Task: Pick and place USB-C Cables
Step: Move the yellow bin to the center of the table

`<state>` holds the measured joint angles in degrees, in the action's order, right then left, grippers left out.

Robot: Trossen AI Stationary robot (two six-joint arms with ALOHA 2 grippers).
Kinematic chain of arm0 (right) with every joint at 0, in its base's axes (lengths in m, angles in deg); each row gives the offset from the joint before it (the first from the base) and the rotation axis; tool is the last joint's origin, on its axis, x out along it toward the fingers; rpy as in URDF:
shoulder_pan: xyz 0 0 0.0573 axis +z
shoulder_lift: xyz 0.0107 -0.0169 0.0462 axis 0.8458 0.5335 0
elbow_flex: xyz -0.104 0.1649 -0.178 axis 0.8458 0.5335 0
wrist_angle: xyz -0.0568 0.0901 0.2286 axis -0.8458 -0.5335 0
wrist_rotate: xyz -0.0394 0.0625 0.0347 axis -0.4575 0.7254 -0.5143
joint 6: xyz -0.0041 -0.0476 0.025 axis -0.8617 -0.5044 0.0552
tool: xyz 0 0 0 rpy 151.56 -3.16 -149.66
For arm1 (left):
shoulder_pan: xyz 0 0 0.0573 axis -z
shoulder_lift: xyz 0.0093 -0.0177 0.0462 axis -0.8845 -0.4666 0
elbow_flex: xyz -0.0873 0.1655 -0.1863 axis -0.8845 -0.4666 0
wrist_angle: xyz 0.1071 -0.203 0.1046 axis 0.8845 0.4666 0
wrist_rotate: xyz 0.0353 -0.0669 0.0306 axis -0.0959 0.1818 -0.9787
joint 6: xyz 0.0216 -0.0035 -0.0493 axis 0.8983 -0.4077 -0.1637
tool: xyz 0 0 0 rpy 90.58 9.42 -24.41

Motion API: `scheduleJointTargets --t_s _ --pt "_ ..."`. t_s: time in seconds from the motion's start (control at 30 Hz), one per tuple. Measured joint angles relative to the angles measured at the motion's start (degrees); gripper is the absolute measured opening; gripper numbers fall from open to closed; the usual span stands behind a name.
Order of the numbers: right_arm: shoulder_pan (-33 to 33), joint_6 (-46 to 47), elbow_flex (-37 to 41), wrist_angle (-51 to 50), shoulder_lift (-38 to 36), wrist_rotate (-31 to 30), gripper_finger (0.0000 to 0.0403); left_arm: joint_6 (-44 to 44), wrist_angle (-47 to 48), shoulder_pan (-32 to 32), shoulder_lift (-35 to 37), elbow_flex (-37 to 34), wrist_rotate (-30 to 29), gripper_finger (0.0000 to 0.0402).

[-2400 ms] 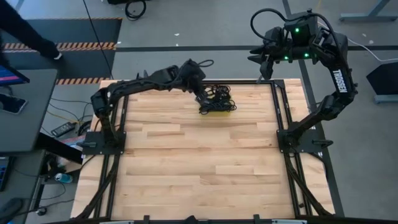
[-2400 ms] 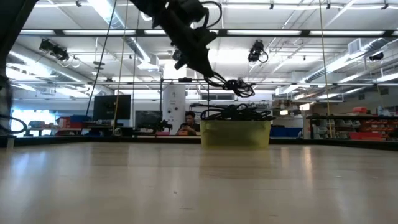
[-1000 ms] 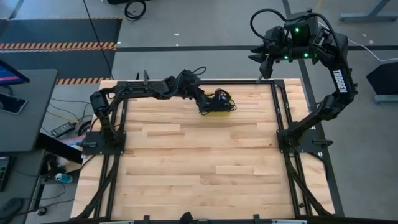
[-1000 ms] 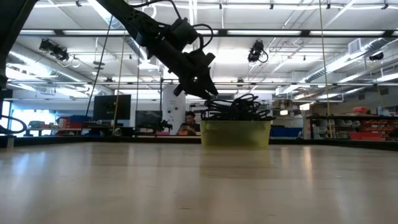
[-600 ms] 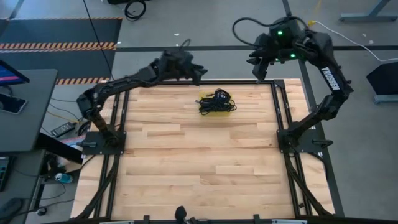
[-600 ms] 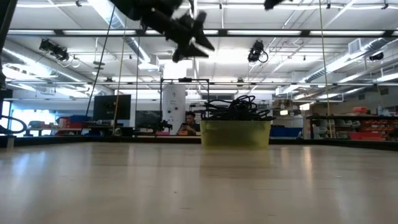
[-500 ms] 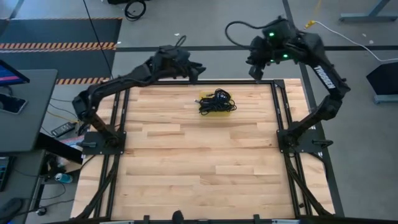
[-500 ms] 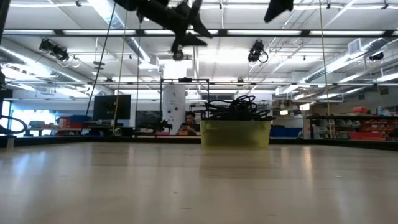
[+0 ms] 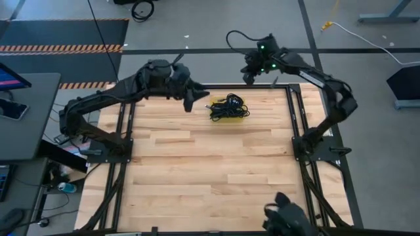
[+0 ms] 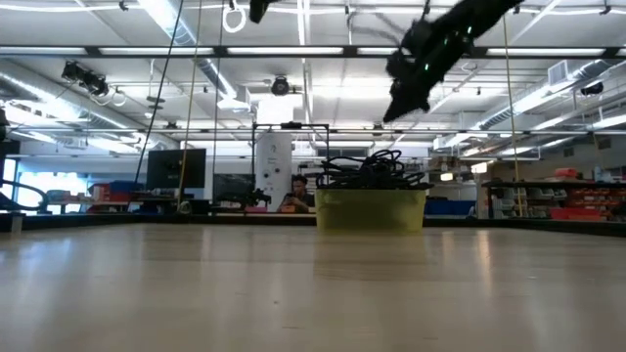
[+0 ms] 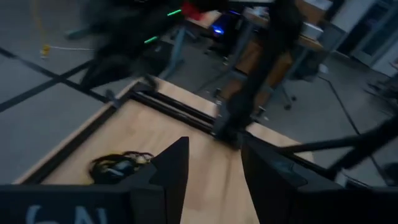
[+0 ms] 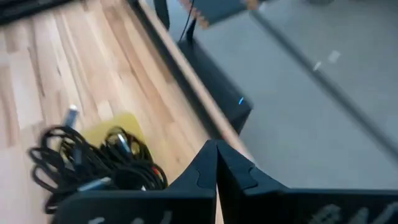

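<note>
The USB-C cables (image 9: 228,105) lie as a black tangle heaped in a flat yellow tray (image 9: 231,118) near the table's far edge; the low view shows the cables (image 10: 372,168) rising above the tray's wall (image 10: 372,210). My left gripper (image 9: 190,101) hangs open in the air to the tray's left, nothing between its fingers (image 11: 214,168). My right gripper (image 9: 249,77) is shut and empty (image 12: 216,163), raised over the table's far edge just beyond the tray, pointing down toward it; the cables (image 12: 93,163) lie below it.
Black frame rails (image 9: 289,118) run along the table's left, right and far edges. The wide wooden tabletop (image 9: 210,170) stretches between the tray and the near edge. A dark shape, maybe a person's head (image 9: 287,219), shows at the near edge.
My left gripper has risen from the cable heap with nothing in it and drawn back toward the table's left. My right gripper has come down from high beyond the far right corner, moving left toward the tray. The cables stay in the tray.
</note>
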<state>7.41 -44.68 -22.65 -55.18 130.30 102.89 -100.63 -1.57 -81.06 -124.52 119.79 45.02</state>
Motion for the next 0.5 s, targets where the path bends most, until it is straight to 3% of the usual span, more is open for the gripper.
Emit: scheduleJointTargets --t_s 0.27,0.5 --pt "-2.2 0.8 2.2 3.1 13.6 4.1 0.0001 0.0 0.4 5.8 0.0 0.0 -0.6 0.0153" --pt "-1.0 1.0 2.2 6.0 19.0 7.6 0.0001 0.0 0.4 7.9 -0.1 0.0 -4.9 0.0153"
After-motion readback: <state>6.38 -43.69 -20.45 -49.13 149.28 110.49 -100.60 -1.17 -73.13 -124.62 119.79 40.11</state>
